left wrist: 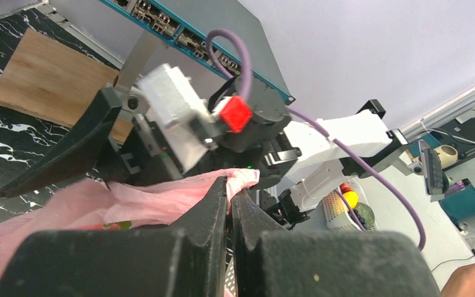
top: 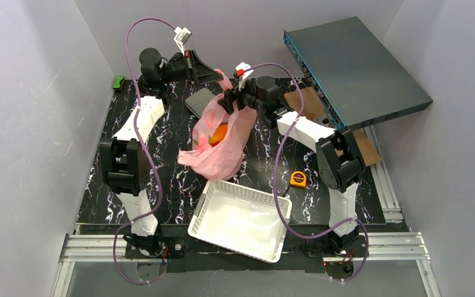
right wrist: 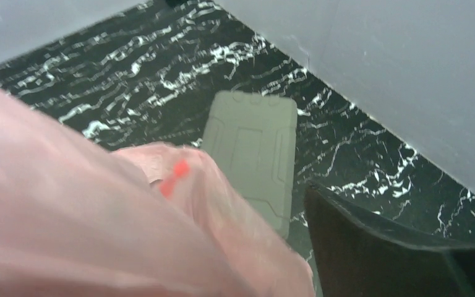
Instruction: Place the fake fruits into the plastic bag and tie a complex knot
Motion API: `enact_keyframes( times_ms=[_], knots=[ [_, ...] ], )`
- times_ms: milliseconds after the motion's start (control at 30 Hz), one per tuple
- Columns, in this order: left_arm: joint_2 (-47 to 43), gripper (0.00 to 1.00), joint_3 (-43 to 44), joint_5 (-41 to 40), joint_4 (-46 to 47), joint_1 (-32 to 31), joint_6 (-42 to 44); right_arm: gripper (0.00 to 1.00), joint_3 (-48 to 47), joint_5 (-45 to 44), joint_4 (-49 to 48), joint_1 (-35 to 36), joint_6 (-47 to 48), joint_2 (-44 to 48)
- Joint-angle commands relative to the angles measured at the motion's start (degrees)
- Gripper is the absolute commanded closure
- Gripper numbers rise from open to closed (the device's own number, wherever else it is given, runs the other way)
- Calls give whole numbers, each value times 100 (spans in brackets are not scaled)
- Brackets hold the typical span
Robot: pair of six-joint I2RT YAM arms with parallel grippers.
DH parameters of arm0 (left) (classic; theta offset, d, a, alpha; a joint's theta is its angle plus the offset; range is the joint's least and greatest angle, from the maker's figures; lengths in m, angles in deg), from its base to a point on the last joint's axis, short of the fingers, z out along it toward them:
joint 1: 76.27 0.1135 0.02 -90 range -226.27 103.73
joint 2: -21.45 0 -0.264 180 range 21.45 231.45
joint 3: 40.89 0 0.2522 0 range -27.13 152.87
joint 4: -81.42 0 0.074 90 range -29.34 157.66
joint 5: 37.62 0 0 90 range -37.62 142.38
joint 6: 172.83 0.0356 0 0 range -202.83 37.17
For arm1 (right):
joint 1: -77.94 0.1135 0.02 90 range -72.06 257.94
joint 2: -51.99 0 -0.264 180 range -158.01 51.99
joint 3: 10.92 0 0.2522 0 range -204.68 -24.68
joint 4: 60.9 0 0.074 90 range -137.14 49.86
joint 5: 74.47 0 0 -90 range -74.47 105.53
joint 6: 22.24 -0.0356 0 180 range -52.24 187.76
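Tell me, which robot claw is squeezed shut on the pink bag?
The left gripper: it pinches the plastic bag. The right gripper stands wide open.

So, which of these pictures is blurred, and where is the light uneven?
Right wrist view: the plastic bag is close to the lens and blurred, the grey pad sharper. Left wrist view: the left end effector is dark and soft. Top view: sharp, evenly lit.

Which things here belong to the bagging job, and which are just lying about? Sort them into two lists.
Job: thin translucent pink plastic bag; glossy orange plastic fruit inside it; left gripper, shut on the bag; right gripper, open beside it.
Lying about: white lattice plastic basket; small yellow-orange tape measure; flat grey-green case; dark flat network switch; brown wooden board.
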Motion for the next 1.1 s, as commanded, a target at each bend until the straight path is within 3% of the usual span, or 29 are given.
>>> enact_keyframes(
  times_ms=[0,100,233,367,433,533,600,700,733,767,867,900,1067],
  knots=[
    [-387,100,321,171,181,77,-125,21,230,-75,-240,-197,189,-200],
    [-331,100,389,173,113,149,-111,38,375,140,-225,-198,214,-345],
    [-237,100,593,129,-79,288,49,74,617,303,-36,-198,354,-369],
    [20,100,998,-26,-456,589,495,95,1385,297,42,-194,445,137],
    [176,100,1362,-180,-960,719,1015,99,1773,104,133,-189,367,448],
    [319,100,1840,-738,-2637,790,2694,99,2060,-390,170,-189,-30,827],
    [557,100,2277,-1133,-3599,770,3648,99,1899,-733,498,-190,-498,935],
    [1051,100,3017,-1258,-4759,723,4242,99,1462,-1130,924,-189,-1141,966],
    [1096,91,3082,-1196,-4903,720,4249,99,1274,-1261,1054,-183,-1322,942],
    [1027,74,3052,-1147,-5046,723,4254,99,1097,-1438,1210,-181,-1546,896],
    [463,8,2546,-781,-5553,733,4474,99,628,-1912,1814,-159,-2026,770],
    [184,3,2248,-620,-5808,738,4649,99,550,-1991,1937,-146,-2139,738],
    [-1110,2,685,-293,-7571,742,6229,99,501,-2205,2102,-117,-2377,703]
  ],
)
